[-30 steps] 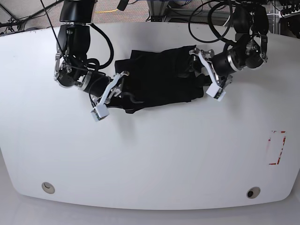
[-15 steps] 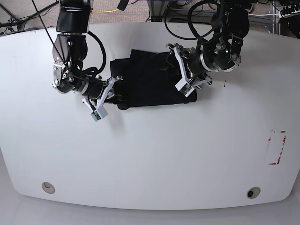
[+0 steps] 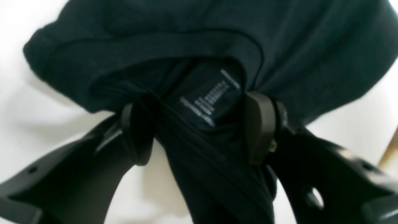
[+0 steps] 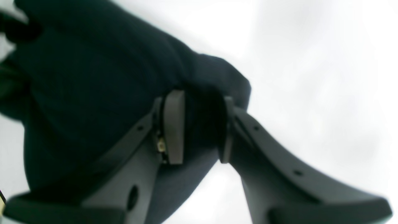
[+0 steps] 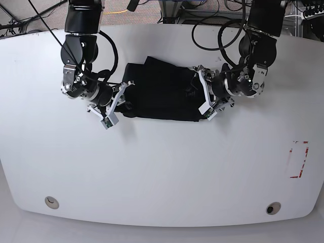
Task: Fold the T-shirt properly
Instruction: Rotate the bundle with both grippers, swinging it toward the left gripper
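I am partway through a fold: the T-shirt [image 5: 162, 91] is held bunched into a compact dark bundle above the table [image 5: 162, 167], stretched between my two grippers. My left gripper [image 3: 199, 127] has its fingers [image 3: 259, 124] set wide apart with a thick gather of cloth at the neck between them, the small label [image 3: 208, 99] showing just ahead of the fingertips; I judge it a hold on the collar layers, though I cannot tell how firmly the pads bite. My right gripper [image 4: 197, 127] is pinching a fold of the fabric at the far end of the bundle, its fingers [image 4: 174, 124] drawn close on it.

The next move, as I read it, calls for carrying one held end over the other and laying it flat, keeping both grips level so the layers do not slide apart.

Edges are rumpled rather than squared, and the side nearest me sags unevenly. Bare white surface spreads well beyond both grippers on every side, so there is ample room to swing and set down.
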You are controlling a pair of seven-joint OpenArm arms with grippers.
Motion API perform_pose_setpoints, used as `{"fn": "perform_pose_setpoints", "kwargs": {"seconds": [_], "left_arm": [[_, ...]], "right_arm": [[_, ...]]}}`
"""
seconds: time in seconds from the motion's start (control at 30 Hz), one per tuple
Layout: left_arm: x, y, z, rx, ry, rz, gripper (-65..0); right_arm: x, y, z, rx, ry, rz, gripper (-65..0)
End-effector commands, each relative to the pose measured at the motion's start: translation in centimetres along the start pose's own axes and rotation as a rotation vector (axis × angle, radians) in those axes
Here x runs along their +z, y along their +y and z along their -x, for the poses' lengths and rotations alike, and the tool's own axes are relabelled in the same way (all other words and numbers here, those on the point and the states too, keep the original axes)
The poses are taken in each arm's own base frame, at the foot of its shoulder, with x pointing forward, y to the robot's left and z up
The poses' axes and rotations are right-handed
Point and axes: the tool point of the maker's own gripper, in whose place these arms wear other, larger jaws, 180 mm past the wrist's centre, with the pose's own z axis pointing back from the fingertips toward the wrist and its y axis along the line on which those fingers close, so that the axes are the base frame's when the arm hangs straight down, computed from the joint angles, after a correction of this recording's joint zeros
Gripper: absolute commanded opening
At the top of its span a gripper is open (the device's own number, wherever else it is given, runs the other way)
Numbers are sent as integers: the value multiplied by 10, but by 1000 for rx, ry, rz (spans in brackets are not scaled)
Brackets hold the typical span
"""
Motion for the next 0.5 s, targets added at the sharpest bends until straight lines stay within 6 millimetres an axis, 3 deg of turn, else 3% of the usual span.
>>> {"fn": "perform_pose_setpoints", "kwargs": {"seconds": [0.0,0.17,0.37,0.47], "left_arm": [[-1,17,10,-22,68,-48,-258],[1,38,-18,-52,37,-84,-258],[20,66,-55,-113,-6,-149,-258],[27,73,-76,-139,-39,-169,-258]], "right_arm": [[4,0,8,9,20,11,-484],[2,12,27,-24,34,-14,-484],[-6,65,35,13,24,-107,-485],[-12,102,33,44,20,-182,-485]]}}
